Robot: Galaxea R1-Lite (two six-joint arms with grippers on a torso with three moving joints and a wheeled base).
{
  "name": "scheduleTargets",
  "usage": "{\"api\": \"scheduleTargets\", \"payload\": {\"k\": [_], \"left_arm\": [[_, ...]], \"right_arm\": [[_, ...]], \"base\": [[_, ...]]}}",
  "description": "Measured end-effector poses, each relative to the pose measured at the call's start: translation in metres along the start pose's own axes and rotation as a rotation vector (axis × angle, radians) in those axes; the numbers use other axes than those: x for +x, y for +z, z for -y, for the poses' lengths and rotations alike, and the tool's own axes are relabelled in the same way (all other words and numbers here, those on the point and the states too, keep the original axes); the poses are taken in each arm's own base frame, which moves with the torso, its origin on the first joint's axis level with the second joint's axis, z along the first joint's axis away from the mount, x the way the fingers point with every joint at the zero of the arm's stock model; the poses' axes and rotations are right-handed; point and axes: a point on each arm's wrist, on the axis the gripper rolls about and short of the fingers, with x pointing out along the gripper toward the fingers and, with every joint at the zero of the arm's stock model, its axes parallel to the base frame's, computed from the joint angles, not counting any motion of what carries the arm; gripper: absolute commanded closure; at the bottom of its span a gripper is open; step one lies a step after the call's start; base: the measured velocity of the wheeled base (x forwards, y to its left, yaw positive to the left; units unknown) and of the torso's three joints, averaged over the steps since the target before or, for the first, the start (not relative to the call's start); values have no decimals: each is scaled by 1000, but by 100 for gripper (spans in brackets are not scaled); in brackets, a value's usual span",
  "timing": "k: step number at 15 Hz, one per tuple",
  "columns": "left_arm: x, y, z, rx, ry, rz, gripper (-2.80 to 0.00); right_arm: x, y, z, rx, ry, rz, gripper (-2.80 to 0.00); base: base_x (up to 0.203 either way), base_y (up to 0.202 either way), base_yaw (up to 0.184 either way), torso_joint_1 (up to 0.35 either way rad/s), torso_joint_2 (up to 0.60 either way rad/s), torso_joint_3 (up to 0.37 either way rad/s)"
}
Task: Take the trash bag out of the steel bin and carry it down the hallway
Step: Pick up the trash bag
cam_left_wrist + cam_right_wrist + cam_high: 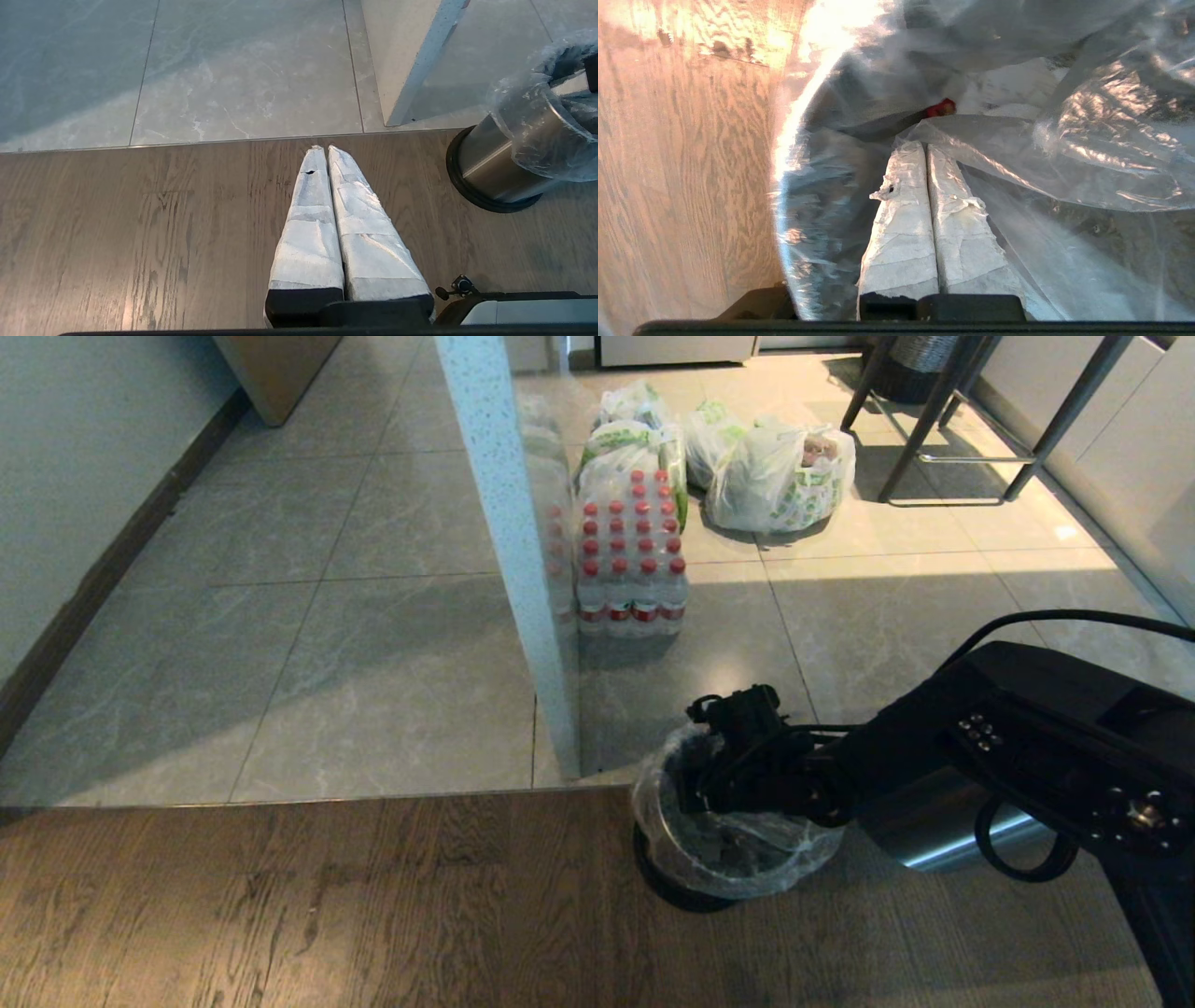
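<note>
The small steel bin (686, 896) (495, 172) stands on the wooden floor by the edge of the tiles. The clear trash bag (747, 863) (551, 140) lines it and folds over its rim. My right arm (934, 756) reaches into the bin's mouth from the right. In the right wrist view, my right gripper (923, 145) is shut inside the trash bag (1087, 154), and a taut sheet of the plastic runs off from the fingertips. Something small and red (941, 108) lies deeper in. My left gripper (324, 148) hangs shut and empty over the wood, left of the bin. The hallway floor (233, 616) runs off to the far left.
A white speckled post (504, 523) stands just behind the bin. Beyond it are a pack of red-capped bottles (630, 560) and white grocery bags (775, 476). Stool legs (962, 429) stand at the far right. A wider steel cylinder (934, 840) sits right of the bin, under my arm.
</note>
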Motion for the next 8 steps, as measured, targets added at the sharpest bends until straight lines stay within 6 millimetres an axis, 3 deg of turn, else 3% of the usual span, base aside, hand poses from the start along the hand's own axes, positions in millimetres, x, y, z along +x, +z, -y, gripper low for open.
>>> {"api": "scheduleTargets", "payload": {"k": [8], "left_arm": [[0, 0, 0, 0, 0, 0, 0]], "right_arm": [[-20, -11, 5, 42, -11, -22, 0]], "base": [[0, 0, 0, 0, 0, 0]]}}
